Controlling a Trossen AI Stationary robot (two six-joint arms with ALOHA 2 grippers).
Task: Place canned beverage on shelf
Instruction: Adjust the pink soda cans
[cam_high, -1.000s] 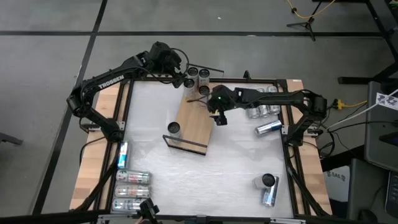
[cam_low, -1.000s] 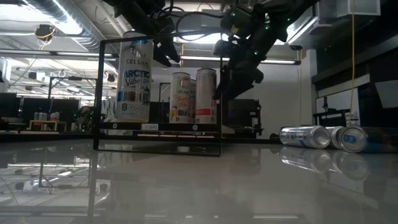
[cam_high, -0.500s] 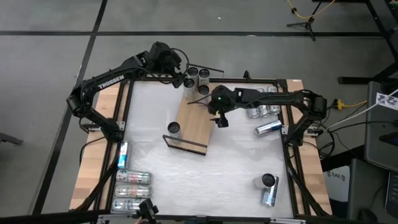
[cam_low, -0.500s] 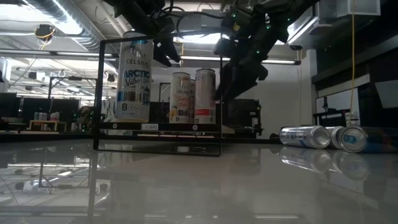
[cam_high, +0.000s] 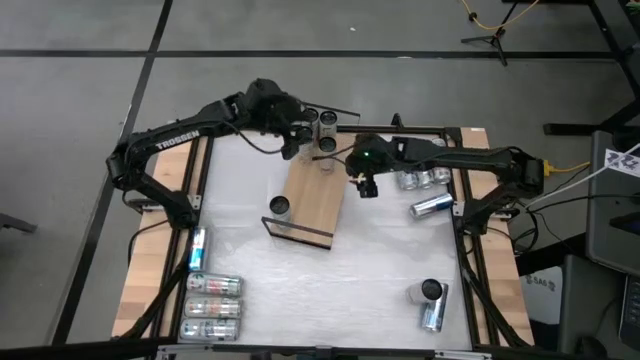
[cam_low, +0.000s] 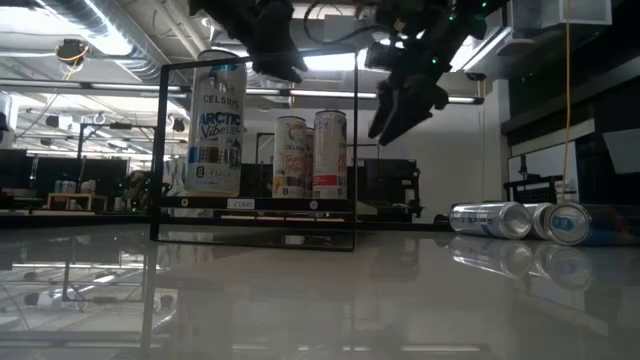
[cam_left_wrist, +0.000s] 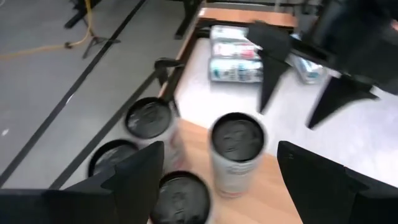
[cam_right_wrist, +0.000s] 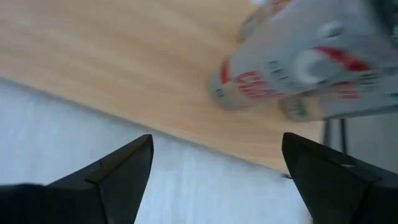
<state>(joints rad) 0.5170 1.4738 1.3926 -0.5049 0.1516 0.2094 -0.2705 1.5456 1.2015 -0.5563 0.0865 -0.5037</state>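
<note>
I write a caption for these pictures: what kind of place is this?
Probably a robotics lab or workshop: two robot arms work at a framed table, with cables on the bare floor and desks behind under exposed ceiling ducts.

In the high view we see a white table (cam_high: 380, 260) with light wooden strips (cam_high: 150, 270) along its left and right sides. Around it is a grey floor (cam_high: 80, 40), crossed by black lines (cam_high: 160, 30) in the upper left of the frame. In the upper right, a yellow cable (cam_high: 490, 18) lies beside a black stand (cam_high: 495, 38). At the right edge there is a sheet with black marks (cam_high: 622, 158). In the low view, the glossy table reflects the room behind it. Bright ceiling lights (cam_low: 100, 35) are in the upper left, and a thin yellow cord (cam_low: 569, 100) hangs at the right.
</note>
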